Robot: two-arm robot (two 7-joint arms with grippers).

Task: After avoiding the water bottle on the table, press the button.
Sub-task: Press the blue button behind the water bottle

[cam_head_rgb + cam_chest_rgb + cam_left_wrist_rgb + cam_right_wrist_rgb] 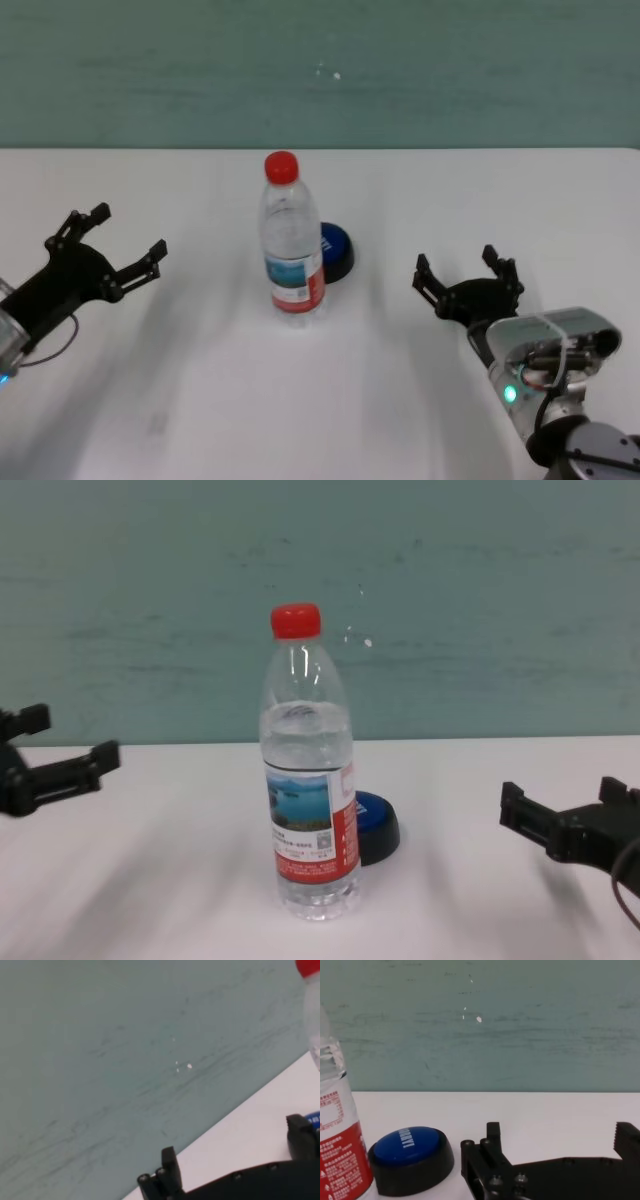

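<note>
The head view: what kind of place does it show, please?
Probably a robot test bench, not a home: a plain white table before a bare green wall, holding only a water bottle and a button, with both end effectors open beside them.

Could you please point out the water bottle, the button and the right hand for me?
water bottle [294, 280]: head view, on its label.
button [406, 1143]: right wrist view, on its blue dome.
right hand [467, 275]: head view, midway between its open fingertips.

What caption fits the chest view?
Upright water bottle hides part of the button; both open grippers flank them.
</note>
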